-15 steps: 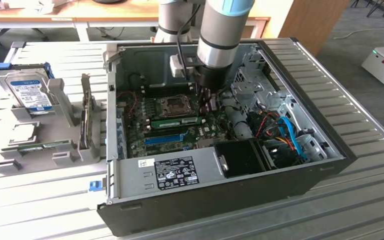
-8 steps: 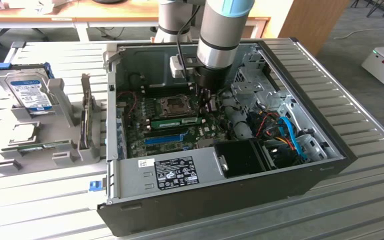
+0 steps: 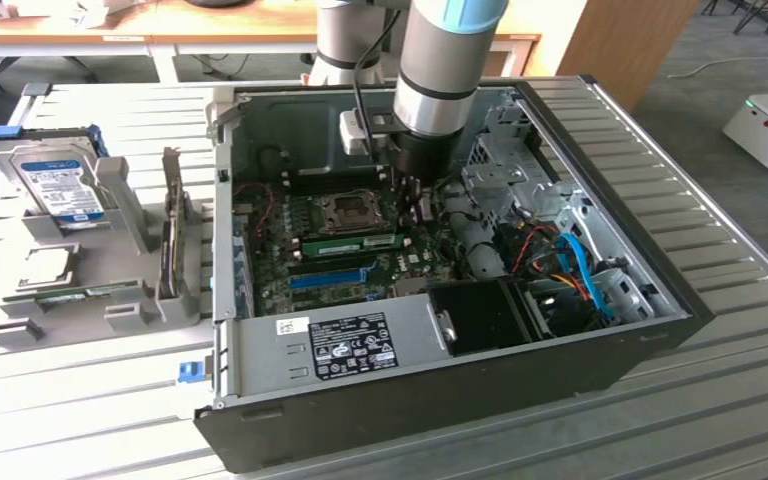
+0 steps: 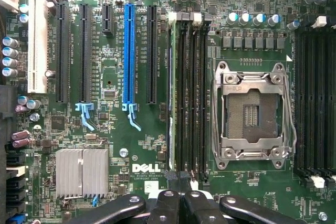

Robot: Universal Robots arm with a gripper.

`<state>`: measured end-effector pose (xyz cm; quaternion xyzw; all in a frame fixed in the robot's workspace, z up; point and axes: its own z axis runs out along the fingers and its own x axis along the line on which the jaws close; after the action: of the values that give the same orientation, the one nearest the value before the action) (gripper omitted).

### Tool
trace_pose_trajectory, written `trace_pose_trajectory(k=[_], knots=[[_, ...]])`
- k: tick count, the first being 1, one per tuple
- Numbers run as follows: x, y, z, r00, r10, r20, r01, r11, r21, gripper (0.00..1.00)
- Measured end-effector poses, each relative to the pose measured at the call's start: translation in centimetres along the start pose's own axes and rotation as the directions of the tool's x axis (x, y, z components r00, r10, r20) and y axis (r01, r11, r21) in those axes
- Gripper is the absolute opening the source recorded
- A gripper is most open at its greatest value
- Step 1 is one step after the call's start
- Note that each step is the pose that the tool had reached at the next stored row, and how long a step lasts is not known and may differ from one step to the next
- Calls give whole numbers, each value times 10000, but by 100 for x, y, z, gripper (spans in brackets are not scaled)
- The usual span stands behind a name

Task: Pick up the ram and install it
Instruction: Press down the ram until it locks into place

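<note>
Green ram sits in its slot; the arm points straight down, gripper pressed together above it.

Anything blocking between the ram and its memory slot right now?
Nothing visible does. The ram stands edge-on in a memory slot of the bank beside the CPU socket, with the end effector over one end. Whether it is fully latched, I cannot tell.
</note>
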<state>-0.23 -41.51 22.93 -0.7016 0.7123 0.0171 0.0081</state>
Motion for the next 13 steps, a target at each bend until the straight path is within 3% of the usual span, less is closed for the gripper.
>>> trace_pose_trajectory(k=[13], knots=[[-6, 0, 27, 10000, -1, -2, 1, 10000, 3, 11]])
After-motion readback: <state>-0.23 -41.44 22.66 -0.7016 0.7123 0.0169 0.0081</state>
